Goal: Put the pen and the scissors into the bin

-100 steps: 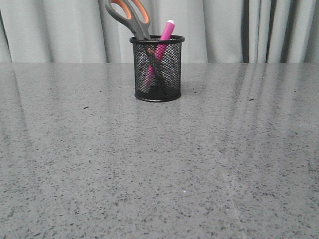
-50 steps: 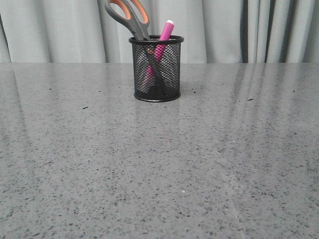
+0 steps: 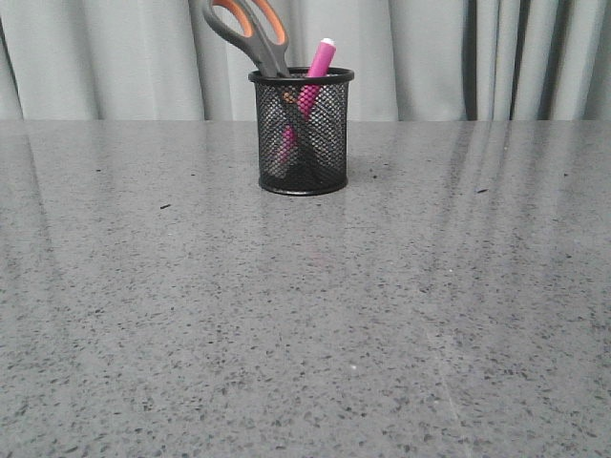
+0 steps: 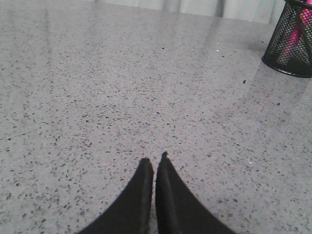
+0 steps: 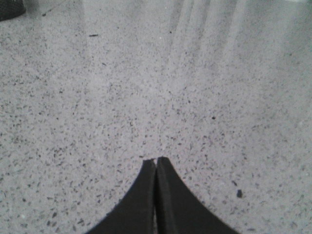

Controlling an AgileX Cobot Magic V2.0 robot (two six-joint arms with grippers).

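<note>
The bin [image 3: 302, 134], a black wire-mesh cup, stands upright at the back middle of the grey speckled table. Inside it lean the scissors [image 3: 250, 31], dark handles lined in orange sticking out above the rim, and the magenta pen [image 3: 319, 59] with its whitish cap up. In the left wrist view the bin [image 4: 290, 41] shows far off with the pen [image 4: 294, 34] pink through the mesh. My left gripper [image 4: 154, 163] is shut and empty over bare table. My right gripper [image 5: 156, 161] is also shut and empty. Neither gripper appears in the front view.
Grey pleated curtains [image 3: 115, 57] hang behind the table's far edge. A dark edge of the bin [image 5: 10, 9] shows in a corner of the right wrist view. Small dark specks [image 3: 164, 205] dot the table surface.
The front picture jitters a few pixels sideways and back; the bin, scissors and pen keep their places.
</note>
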